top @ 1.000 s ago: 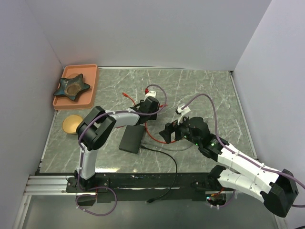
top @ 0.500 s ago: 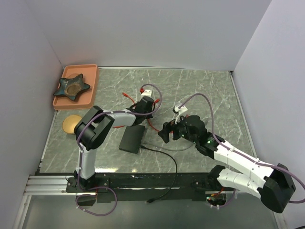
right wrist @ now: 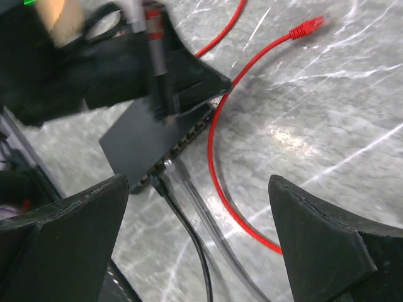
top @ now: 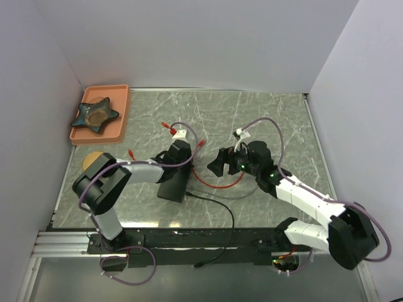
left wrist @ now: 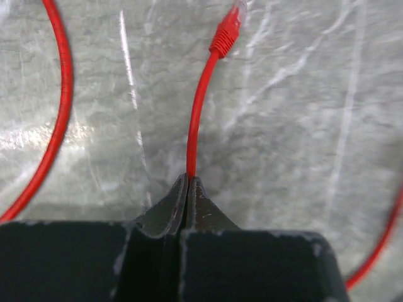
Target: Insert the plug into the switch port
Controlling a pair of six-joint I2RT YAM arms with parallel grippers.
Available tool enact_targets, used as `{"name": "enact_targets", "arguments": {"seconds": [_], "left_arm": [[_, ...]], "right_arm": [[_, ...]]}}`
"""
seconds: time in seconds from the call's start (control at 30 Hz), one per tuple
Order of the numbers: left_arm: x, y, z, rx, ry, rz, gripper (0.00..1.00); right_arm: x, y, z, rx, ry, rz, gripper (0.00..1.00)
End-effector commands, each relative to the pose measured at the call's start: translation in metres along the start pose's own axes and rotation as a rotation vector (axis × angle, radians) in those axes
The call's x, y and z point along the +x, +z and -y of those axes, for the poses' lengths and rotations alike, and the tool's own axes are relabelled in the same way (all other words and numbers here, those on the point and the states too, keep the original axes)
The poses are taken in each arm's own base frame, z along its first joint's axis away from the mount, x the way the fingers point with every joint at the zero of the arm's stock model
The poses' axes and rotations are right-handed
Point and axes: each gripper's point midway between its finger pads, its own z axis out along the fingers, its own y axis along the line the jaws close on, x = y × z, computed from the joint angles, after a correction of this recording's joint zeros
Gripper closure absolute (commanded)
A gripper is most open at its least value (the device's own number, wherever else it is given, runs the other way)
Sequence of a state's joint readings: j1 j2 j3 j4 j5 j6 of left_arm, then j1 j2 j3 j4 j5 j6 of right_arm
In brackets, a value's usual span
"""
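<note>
My left gripper (top: pixel 189 151) (left wrist: pixel 189 180) is shut on the red cable (left wrist: pixel 195 119), a short way behind its plug (left wrist: pixel 228 31) (right wrist: pixel 308 26) (top: pixel 201 143). The plug lies beyond the fingertips over the marble table, just past the far right corner of the flat black box (top: pixel 174 184) (right wrist: pixel 148 141). The switch ports (right wrist: pixel 189 135) run along the box's right edge. A black cable (right wrist: pixel 186 233) is plugged into one of them. To the right of the box, my right gripper (top: pixel 215 165) (right wrist: pixel 201 226) stands wide open with only table and cables between its fingers.
The red cable loops over the table (top: pixel 217 185), and its other end (top: pixel 167 126) lies farther back. An orange tray (top: pixel 119 110) with a star-shaped dish (top: pixel 94 114) sits far left. A yellow disc (top: pixel 91 160) lies near the left arm. Walls enclose the table.
My left gripper closed on the red cable and pulled it back toward the black box. My right arm stretched left and away, its gripper still open.
</note>
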State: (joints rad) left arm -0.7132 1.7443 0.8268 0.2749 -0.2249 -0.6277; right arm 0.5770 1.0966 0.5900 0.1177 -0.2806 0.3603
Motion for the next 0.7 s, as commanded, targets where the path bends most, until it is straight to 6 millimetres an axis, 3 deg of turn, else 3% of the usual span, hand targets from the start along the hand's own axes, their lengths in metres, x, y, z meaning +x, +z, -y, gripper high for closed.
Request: {"name": "enact_targets", "arguments": {"seconds": [0.0,0.33,0.5,0.53,0.6,0.63,0.67], "left_arm": [[-0.035,-0.026,0.034,0.12,-0.08,0.121,0.99],[-0.025,-0.054,0.055,0.184,-0.089,0.145,0.99],[-0.027,-0.052,0.042,0.104,-0.063,0.141,0.99],[-0.028,-0.052,0.039,0.082,-0.063,0.147,0.99],[-0.028,-0.054,0.032,0.052,-0.077,0.148,0.99],[-0.028,-0.055,0.025,0.019,-0.077,0.154,0.99],[-0.031,-0.059,0.022,0.006,-0.094,0.164,0.94]], "right_arm": [[-0.028,0.013,-0.021,-0.145,0.103,0.049,0.01],[-0.029,0.057,-0.018,-0.186,0.246,0.007,0.01],[-0.022,0.067,-0.001,-0.095,0.243,-0.028,0.03],[-0.032,0.071,0.004,-0.062,0.234,-0.009,0.03],[-0.023,0.077,0.016,0.0,0.234,-0.056,0.04],[-0.031,0.081,0.019,0.029,0.228,-0.046,0.05],[-0.031,0.084,0.023,0.049,0.227,-0.055,0.07]]}}
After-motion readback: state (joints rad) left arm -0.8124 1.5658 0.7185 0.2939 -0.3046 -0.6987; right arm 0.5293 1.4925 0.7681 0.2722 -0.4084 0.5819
